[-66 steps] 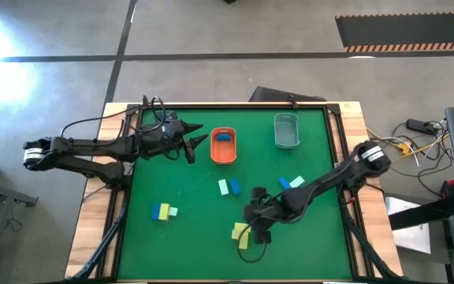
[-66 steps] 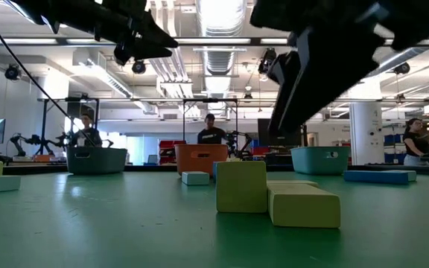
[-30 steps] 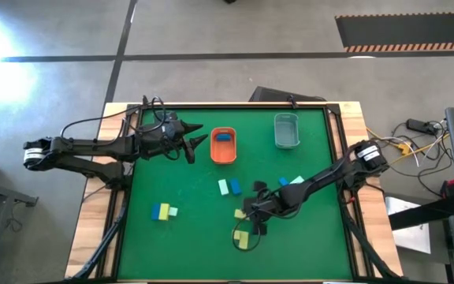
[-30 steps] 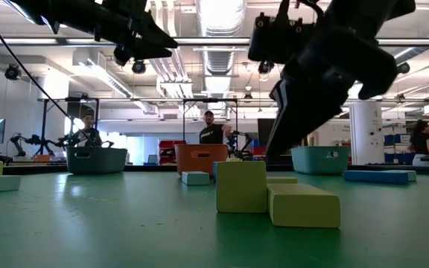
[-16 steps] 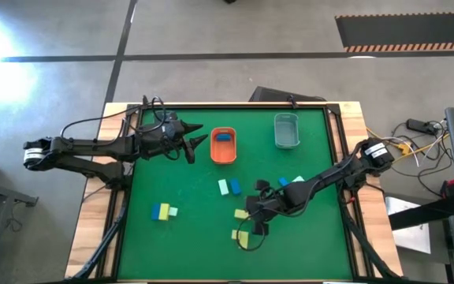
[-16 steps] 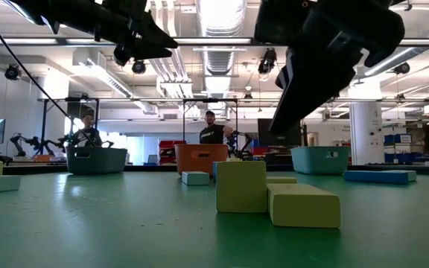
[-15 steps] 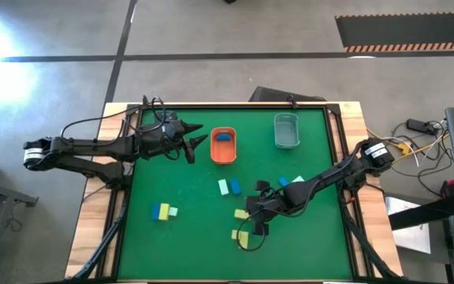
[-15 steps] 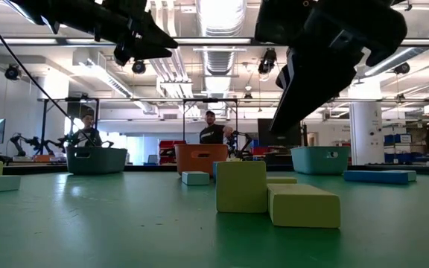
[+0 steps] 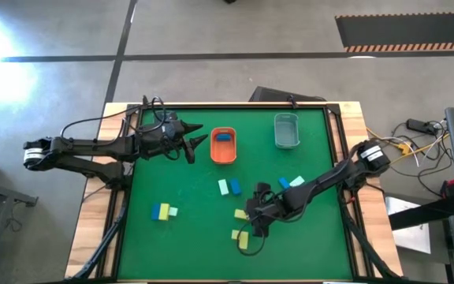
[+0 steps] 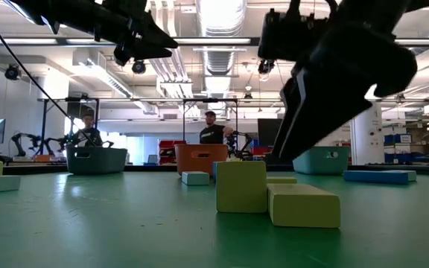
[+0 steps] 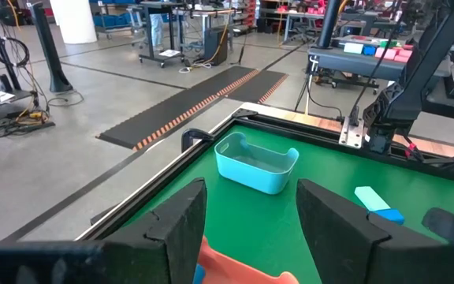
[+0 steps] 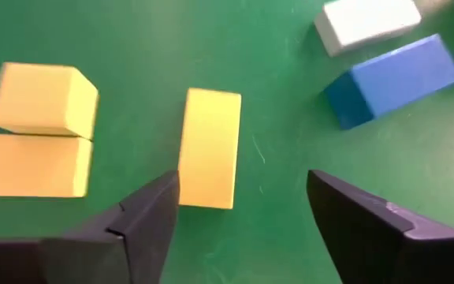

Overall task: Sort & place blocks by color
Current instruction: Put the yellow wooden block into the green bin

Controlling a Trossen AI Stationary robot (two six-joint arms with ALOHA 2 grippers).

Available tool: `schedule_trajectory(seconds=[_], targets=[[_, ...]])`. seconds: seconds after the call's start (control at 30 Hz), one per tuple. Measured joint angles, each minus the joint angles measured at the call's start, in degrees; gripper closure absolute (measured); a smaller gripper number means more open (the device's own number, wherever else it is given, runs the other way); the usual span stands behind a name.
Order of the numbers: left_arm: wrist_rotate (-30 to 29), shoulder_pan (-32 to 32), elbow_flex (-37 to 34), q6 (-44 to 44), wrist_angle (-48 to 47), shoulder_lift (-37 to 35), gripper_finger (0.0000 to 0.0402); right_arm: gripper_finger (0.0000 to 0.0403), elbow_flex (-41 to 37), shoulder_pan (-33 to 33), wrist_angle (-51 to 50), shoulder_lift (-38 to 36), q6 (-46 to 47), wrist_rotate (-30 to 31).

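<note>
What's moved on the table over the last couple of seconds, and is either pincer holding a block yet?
The right pincer drew back from the pair of yellow blocks at the near edge toward mid-table, and now hangs open over the lone yellow block, holding nothing. That block, up against the pair before, now lies apart from them. The left pincer stayed open by the orange tray; the other blocks did not move.

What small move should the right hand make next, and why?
Probably shift sideways until the single yellow rectangular block is between its fingers, then descend. The right hand is open and empty above the green table, and that block lies nearer one finger than the middle of the gap. The left hand waits, open, beside the orange tray.
</note>
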Motion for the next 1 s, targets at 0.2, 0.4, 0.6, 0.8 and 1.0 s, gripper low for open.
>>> schedule_trajectory(seconds=[0.2,0.4,0.6,0.8,1.0], targets=[[0.01,0.00,0.00,0.01,0.00,0.00,0.0220,0.0115,0.04,0.02,1.39,2.90,2.56,0.75],[0.01,0.01,0.00,0.01,-0.02,0.00,0.0220,0.0144,0.07,0.00,1.89,3.53,2.63,1.74],[-0.01,0.02,0.00,0.02,-0.02,0.00,0.0220,0.0181,0.07,0.00,1.94,3.60,2.39,1.76],[0.00,0.01,0.00,0.01,-0.02,0.00,0.0220,0.0196,0.07,0.00,4.21,3.79,0.76,1.52],[0.00,0.02,0.00,0.00,-0.02,0.00,0.0220,0.0177,0.77,-0.15,4.09,3.86,2.95,1.11]])
